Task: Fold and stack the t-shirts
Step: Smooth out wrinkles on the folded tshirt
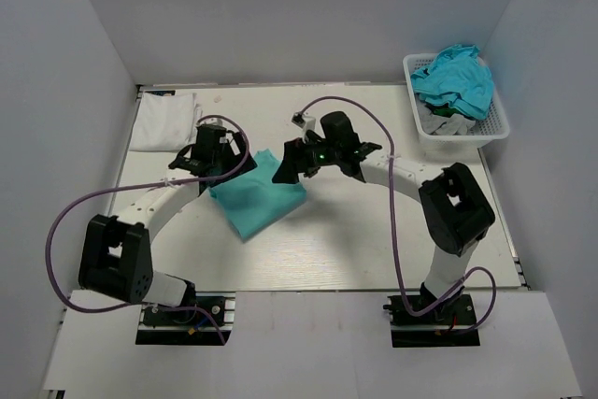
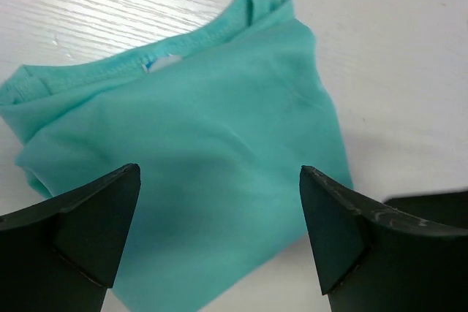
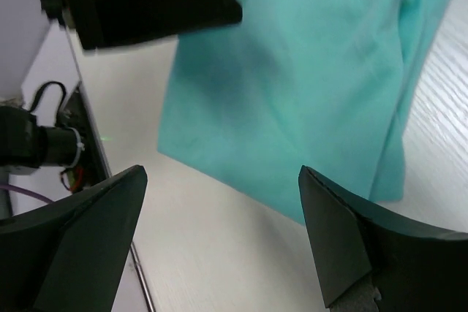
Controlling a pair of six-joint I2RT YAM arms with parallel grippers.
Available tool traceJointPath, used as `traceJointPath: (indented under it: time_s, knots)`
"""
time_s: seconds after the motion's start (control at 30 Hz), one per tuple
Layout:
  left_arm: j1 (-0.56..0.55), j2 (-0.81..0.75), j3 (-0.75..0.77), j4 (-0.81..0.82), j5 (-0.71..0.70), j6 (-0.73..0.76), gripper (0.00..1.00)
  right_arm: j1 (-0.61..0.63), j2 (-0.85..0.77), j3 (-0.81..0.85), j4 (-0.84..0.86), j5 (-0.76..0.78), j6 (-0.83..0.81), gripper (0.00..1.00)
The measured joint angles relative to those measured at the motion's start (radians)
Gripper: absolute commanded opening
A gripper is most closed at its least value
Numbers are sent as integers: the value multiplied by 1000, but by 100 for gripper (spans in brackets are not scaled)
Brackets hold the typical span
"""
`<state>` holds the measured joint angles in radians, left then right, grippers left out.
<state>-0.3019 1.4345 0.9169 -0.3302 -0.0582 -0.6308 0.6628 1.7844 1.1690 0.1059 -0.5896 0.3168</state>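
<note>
White planked table [image 1: 374, 249] beneath everything. At its far right corner, a white lattice basket [image 1: 462, 135], heaped with a turquoise-blue t-shirt [image 1: 456, 81] on top of a grey t-shirt [image 1: 447, 123]. Well left of the basket and closer to the table's near edge, the mint-green t-shirt [image 1: 266, 201], folded down to a compact, slightly skewed rectangle. Farther left of the basket again, along the far edge, a white t-shirt [image 1: 161, 121] lying folded flat, probably the base of the stack.

Left gripper [image 2: 219, 173] hanging just above the mint shirt on the side away from the basket, jaws spread wide, gripping nothing. Right gripper [image 3: 221, 173] poised over the side toward the basket, likewise wide open and empty.

Folding apparently close to done; next, most likely, the transfer onto the white shirt. To do it well:
- Come down on opposite edges and pinch through every layer, not only the top ply.
- Lift both sides together and level, to keep the fold from spilling open.
- Carry away from the basket, lay square on the white shirt, and let go only once flat.

Thin, soft, matte knit with a few shallow creases. Stitched neckline [image 2: 183, 43] curving along one edge, layers not quite flush down one side. Small pale label [image 2: 162, 63] peeking out at the collar.
</note>
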Motion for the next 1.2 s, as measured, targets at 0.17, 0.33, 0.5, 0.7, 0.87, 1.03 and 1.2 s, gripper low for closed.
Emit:
traceJointPath:
  time_s: [0.17, 0.33, 0.5, 0.7, 0.87, 1.03, 1.2]
  knots:
    - [-26, -123, -94, 27, 108, 3, 100, 0, 69, 102, 45, -37, 79, 90]
    - [-45, -281, -382, 167, 283, -1, 100, -2, 182, 206, 117, -82, 171, 90]
    - [-51, -289, -526, 286, 380, -15, 100, -2, 372, 370, 180, -140, 243, 90]
    - [-52, -226, -531, 393, 398, -8, 100, -2, 537, 466, 185, -164, 303, 90]
    - [-52, -212, -526, 407, 391, -2, 100, -11, 599, 484, 195, -122, 338, 90]
    - [-55, -253, -530, 361, 340, -5, 100, -23, 597, 482, 216, -76, 365, 90]
    - [-55, -276, -440, 166, 245, -5, 100, -33, 509, 348, 259, -21, 345, 90]
